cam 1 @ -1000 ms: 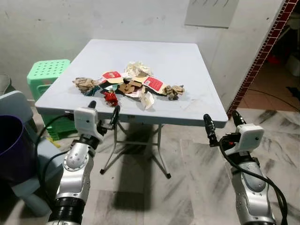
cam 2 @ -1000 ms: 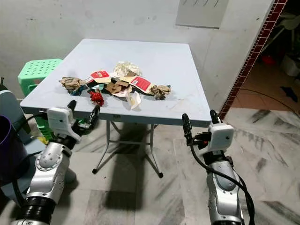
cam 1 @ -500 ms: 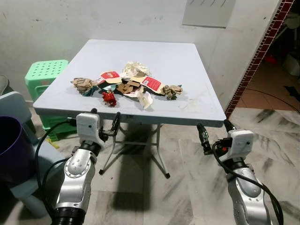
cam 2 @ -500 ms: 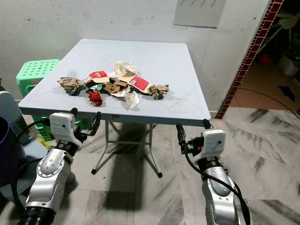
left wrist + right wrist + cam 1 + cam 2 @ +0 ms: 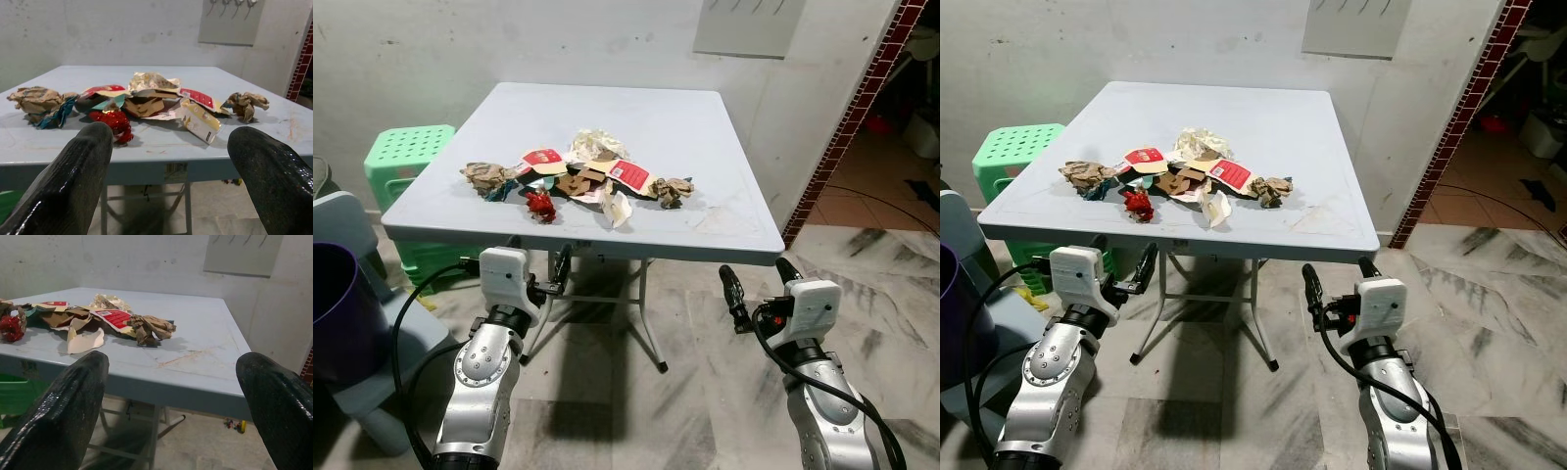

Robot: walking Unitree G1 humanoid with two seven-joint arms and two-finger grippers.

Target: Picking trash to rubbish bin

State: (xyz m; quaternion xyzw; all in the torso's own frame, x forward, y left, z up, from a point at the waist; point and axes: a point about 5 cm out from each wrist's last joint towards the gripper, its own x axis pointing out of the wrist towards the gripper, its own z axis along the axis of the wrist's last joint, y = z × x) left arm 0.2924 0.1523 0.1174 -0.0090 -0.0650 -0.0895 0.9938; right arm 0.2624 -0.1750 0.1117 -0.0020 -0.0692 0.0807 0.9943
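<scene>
Nearest to me I see both arms raised in front of the counter's (image 5: 724, 227) near edge, a little above its top. My left pincer (image 5: 536, 258) sits just in front of the edge on the left side, its two black fingers spread wide with nothing between them. My right pincer (image 5: 756, 279) hangs in front of the right corner, also spread wide and holding nothing. In the left wrist view the fingers (image 5: 73, 176) frame the heap of trash from low down, close to the level of the top.

To my left, close by, I see a dark purple bin (image 5: 340, 313) against a pale blue chair (image 5: 357, 387). Beyond it a green plastic stool (image 5: 406, 149) stands just beside the counter's left side.

The trash lies on the front half of the pale blue counter, well apart from both pincers. Closest to the edge I see a red crumpled wrapper (image 5: 541, 205) and a cream torn packet (image 5: 619, 207). Just behind them lies brown card (image 5: 579, 182) with red-labelled packets (image 5: 631, 176) on either side of it. A crumpled brown paper ball (image 5: 485, 175) rests at the left end of the heap, and a second crumpled brown wad (image 5: 674, 188) at the right end. At the back of the heap sits a crumpled whitish paper (image 5: 597, 144).

Farther off, the rest of the top runs to a stained white wall (image 5: 558, 44), where a pale panel (image 5: 744, 26) hangs. A red-tiled strip (image 5: 852, 122) edges a doorway on the right.
</scene>
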